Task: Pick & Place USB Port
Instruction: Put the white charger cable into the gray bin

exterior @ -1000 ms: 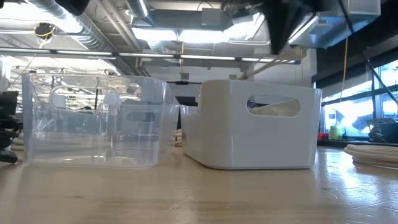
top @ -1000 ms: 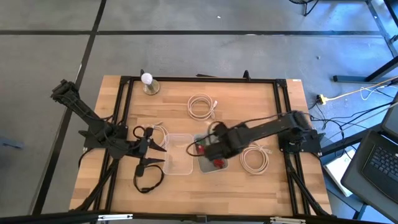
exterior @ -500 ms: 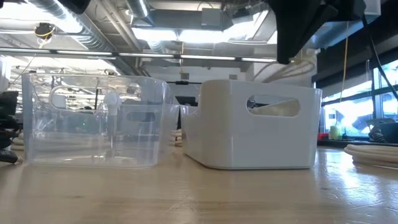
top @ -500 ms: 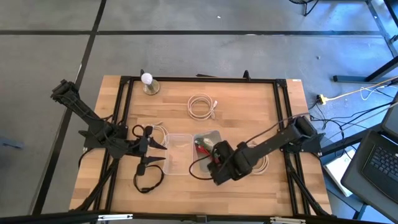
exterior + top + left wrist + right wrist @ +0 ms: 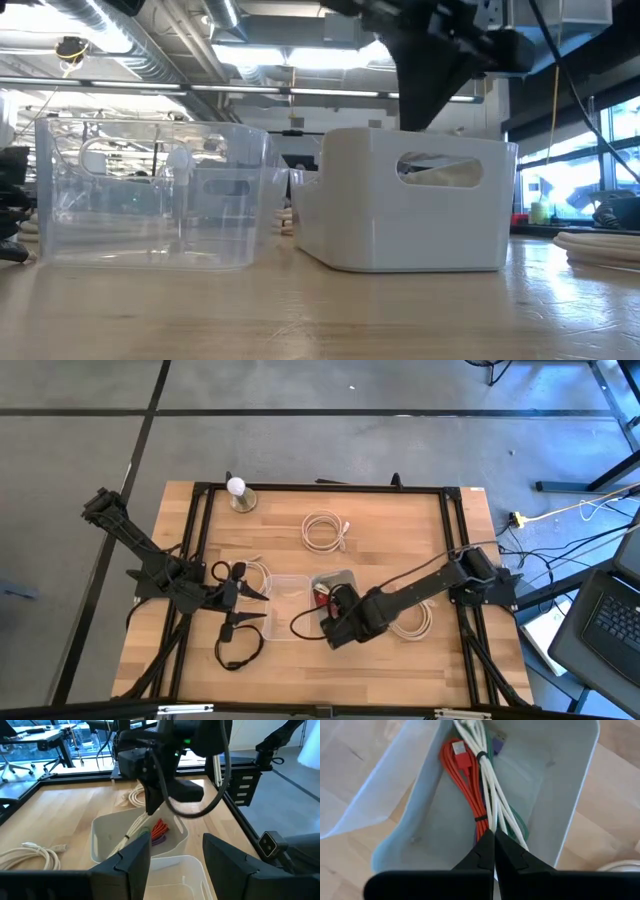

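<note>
A bundled white USB cable point(image 5: 486, 790) with a black tie hangs from my right gripper point(image 5: 494, 844), which is shut on it above the white bin point(image 5: 337, 578). The left wrist view shows the same cable point(image 5: 131, 830) slanting down into the white bin point(image 5: 106, 840). A red cable point(image 5: 465, 775), a purple one and a green one lie on the bin's floor. The clear bin point(image 5: 285, 610) stands beside it on the left. My left gripper point(image 5: 175, 855) waits open at the clear bin's left side. My right gripper pinches the white cable bundle near one end point(image 5: 493, 822) between its two shut fingers, coming from above and pointing down. The bundle hangs slanting below the fingers, several strands together. Its lower part point(image 5: 470, 732) reaches into the white bin.
Coiled white cables lie toward the far edge point(image 5: 323, 530), right of the white bin point(image 5: 412, 618) and left of the clear bin point(image 5: 255, 572). A black cable point(image 5: 238, 650) lies near the left gripper. A small lamp point(image 5: 238, 493) stands at the far left corner.
My right gripper has come down over the white bin with the white cable, moved toward the table's near edge, then shifted left toward the clear bin. The cable has been lowered and now hangs from the fingers.
</note>
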`<state>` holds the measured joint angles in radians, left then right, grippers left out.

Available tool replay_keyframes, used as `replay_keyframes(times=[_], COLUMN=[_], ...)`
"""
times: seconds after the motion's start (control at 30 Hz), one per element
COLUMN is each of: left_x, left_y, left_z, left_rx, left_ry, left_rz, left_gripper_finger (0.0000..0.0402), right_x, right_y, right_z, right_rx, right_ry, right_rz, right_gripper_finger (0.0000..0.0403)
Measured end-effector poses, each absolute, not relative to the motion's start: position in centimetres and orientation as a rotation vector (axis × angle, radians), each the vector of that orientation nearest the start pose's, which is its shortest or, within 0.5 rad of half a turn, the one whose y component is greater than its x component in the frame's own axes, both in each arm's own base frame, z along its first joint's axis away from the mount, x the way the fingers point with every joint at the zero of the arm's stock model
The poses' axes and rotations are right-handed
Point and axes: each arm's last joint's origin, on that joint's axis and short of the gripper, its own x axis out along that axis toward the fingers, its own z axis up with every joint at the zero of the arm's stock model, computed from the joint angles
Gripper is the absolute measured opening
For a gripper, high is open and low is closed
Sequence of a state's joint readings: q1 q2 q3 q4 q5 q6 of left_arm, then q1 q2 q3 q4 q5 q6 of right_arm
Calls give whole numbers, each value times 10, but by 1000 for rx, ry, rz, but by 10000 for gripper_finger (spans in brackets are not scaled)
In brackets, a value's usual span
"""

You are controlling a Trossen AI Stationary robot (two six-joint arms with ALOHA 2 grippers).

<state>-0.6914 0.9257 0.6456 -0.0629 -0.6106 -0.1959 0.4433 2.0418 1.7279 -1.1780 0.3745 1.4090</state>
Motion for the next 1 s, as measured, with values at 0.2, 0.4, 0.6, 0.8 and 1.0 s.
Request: replay_keyframes(times=[0.2, 0.4, 0.6, 0.8, 1.0], left_x=[164, 164, 164, 164, 164], left_y=[-114, -114, -114, -114, -114], left_z=[274, 274, 274, 274, 274], left_rx=[13, 13, 13, 13, 13], left_ry=[279, 279, 279, 279, 279], left_rz=[-53, -53, -54, -55, -55], left_gripper_finger=[173, 173, 173, 173, 173], right_x=[371, 375, 378, 378, 378], right_y=[164, 164, 163, 162, 162], right_z=[205, 192, 190, 190, 190], right_rx=[588, 580, 570, 523, 495], right_ry=[1149, 1206, 1201, 1192, 1202], right_rz=[-853, -847, -822, -820, -804], right_gripper_finger=[0, 0, 1, 40, 85])
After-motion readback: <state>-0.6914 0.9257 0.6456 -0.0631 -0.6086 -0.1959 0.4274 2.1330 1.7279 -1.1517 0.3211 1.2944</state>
